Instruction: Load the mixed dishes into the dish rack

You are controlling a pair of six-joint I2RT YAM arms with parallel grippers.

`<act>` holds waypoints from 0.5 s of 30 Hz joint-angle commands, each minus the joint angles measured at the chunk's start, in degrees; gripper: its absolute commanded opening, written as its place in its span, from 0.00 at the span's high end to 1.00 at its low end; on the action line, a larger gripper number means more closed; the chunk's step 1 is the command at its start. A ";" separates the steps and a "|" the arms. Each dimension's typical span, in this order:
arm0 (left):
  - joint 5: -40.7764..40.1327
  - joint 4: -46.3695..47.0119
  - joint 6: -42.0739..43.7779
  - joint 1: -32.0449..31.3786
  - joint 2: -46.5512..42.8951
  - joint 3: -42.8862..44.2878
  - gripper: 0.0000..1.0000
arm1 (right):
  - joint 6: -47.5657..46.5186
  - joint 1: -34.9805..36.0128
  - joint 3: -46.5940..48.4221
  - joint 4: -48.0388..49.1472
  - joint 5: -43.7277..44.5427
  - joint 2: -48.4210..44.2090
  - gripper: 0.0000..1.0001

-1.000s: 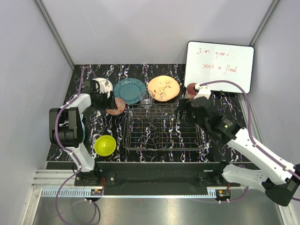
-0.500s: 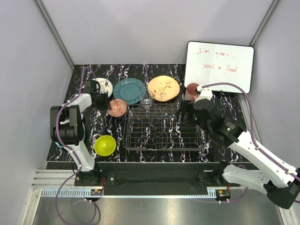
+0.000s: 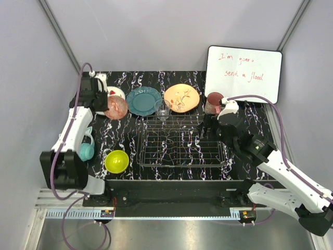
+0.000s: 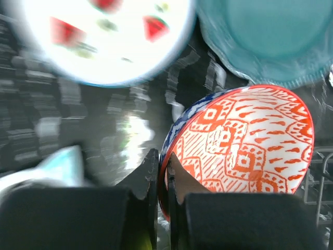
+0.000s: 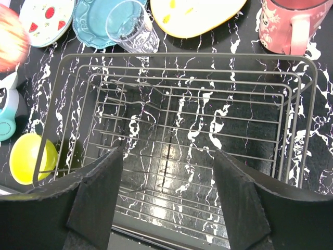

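Zero dishes racked yet, but my left end effector (image 4: 162, 172) just pinched the small red-patterned bowl (image 4: 244, 140) by its rim and swung it to 10 o'clock of the dish rack (image 3: 179, 162); right end effector (image 5: 166, 156) hovers open above it.

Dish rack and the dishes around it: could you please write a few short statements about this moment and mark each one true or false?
1. The left gripper is shut on the rim of the small red-patterned bowl. True.
2. The dish rack holds the orange plate. False: the plate lies behind the rack, and no dish is in the rack.
3. The right gripper is open above the rack and holds nothing. True.
4. The yellow-green bowl sits on the right arm's side of the rack. False: it sits on the left arm's side, near the rack's front corner.
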 commanded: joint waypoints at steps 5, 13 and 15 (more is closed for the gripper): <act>-43.98 -8.85 5.92 -25.34 -17.54 7.87 1.00 | 0.61 0.10 -1.18 2.24 -0.57 -3.58 0.26; -50.80 -23.89 -7.00 -35.49 -14.22 10.69 1.00 | 0.70 0.18 -1.18 0.49 -0.13 -8.14 0.28; -53.88 -22.24 -7.80 -38.31 -14.30 8.76 1.00 | 0.88 0.10 -1.09 -0.48 0.57 -8.94 0.28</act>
